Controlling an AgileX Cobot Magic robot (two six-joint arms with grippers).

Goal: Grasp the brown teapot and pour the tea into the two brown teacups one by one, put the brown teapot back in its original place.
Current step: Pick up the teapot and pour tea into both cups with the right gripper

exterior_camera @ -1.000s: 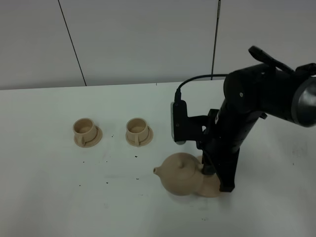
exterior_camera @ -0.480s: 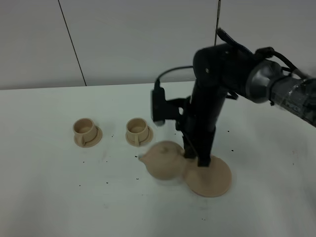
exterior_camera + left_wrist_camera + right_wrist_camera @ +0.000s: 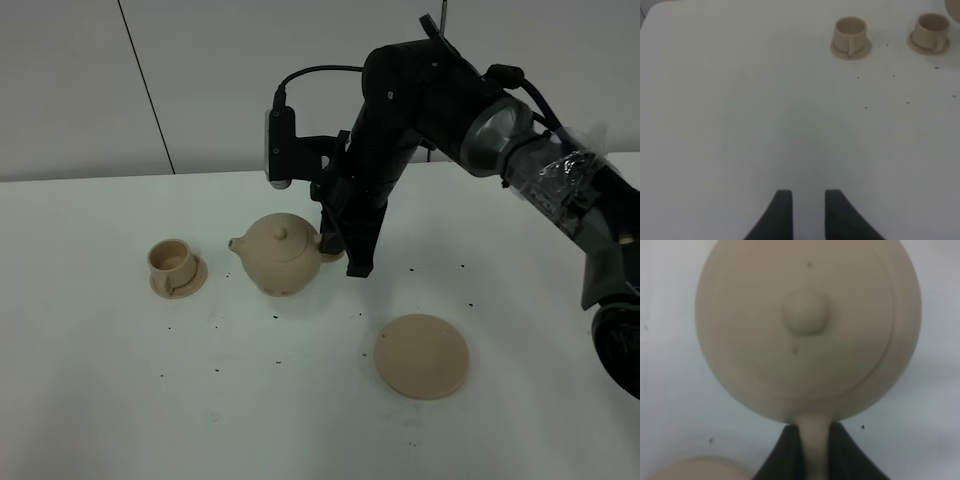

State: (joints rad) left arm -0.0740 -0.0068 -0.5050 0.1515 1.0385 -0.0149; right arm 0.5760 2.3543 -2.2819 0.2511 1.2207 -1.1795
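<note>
The brown teapot point(image 3: 281, 256) hangs above the table with its spout pointing left. My right gripper point(image 3: 333, 254) is shut on its loop handle point(image 3: 812, 442). From above, the right wrist view shows the lid knob point(image 3: 805, 310). The left teacup point(image 3: 171, 262) stands on its small saucer just left of the spout. The teapot hides the right teacup in the high view; the left wrist view shows both the left one point(image 3: 850, 34) and the right one point(image 3: 931, 29). The flat round saucer point(image 3: 422, 355) lies bare at the front right. My left gripper point(image 3: 804, 200) hovers over bare table, its fingers a little apart, holding nothing.
Small dark specks are scattered over the white table point(image 3: 120, 400). A white panelled wall point(image 3: 300, 80) stands behind it. The right arm point(image 3: 420, 90) reaches in from the right, across the middle. A tan rounded edge point(image 3: 695, 470) shows under the teapot in the right wrist view.
The right gripper lifted the teapot off the flat saucer and carried it left and toward the back, up to the cups. It now covers the right cup. The left gripper's state is unchanged.
</note>
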